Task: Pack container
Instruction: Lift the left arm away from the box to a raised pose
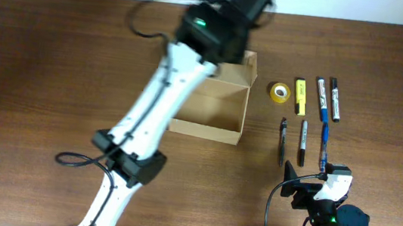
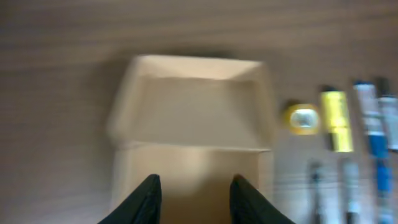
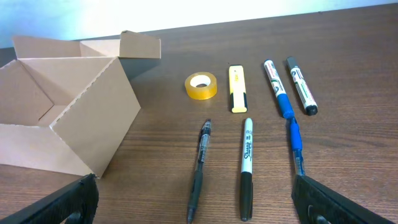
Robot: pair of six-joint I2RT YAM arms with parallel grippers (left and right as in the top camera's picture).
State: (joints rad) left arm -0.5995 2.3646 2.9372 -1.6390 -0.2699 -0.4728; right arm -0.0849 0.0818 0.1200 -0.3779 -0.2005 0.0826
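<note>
Cardboard, tan and unmarked, the container (image 1: 207, 130) sits near the middle of the table (image 1: 39, 72), its flaps up and its inside bare as far as shows. Packing looks not yet begun: the tape roll (image 1: 280, 92), yellow highlighter (image 1: 300, 96), markers (image 1: 335, 99) and pens (image 1: 302, 142) all lie at its 3 o'clock. The left gripper (image 2: 196, 202) hangs over the box, jaws partly apart, gripping nothing. The right gripper (image 3: 196, 202), at 5 o'clock, stands wide and empty.
</note>
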